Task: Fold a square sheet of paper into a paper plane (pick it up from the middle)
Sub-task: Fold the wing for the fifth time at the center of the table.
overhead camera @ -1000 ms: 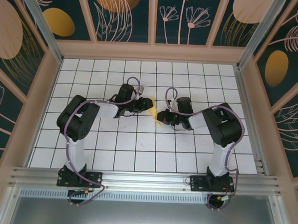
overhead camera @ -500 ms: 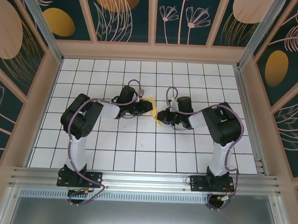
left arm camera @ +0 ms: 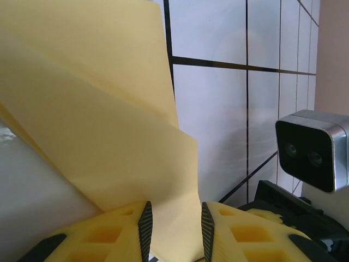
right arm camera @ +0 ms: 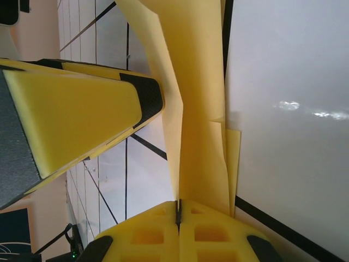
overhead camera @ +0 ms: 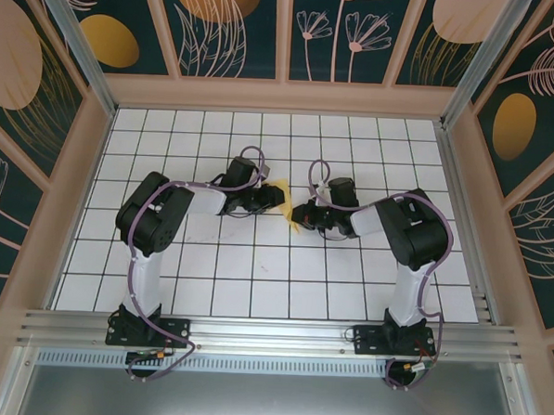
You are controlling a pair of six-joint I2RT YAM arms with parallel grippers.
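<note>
Mostly hidden from above, the yellow paper (overhead camera: 284, 197) is pinched in the closed right gripper (right arm camera: 178, 206); the left gripper (left arm camera: 174, 213) straddles it, narrowly parted, grip unclear.

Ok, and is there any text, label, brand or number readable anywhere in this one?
None can be read. The yellow paper is blank. The wall panels carry only plant patterns. The grid table has lines but no markings. The grey camera housing shows no legible label.
</note>
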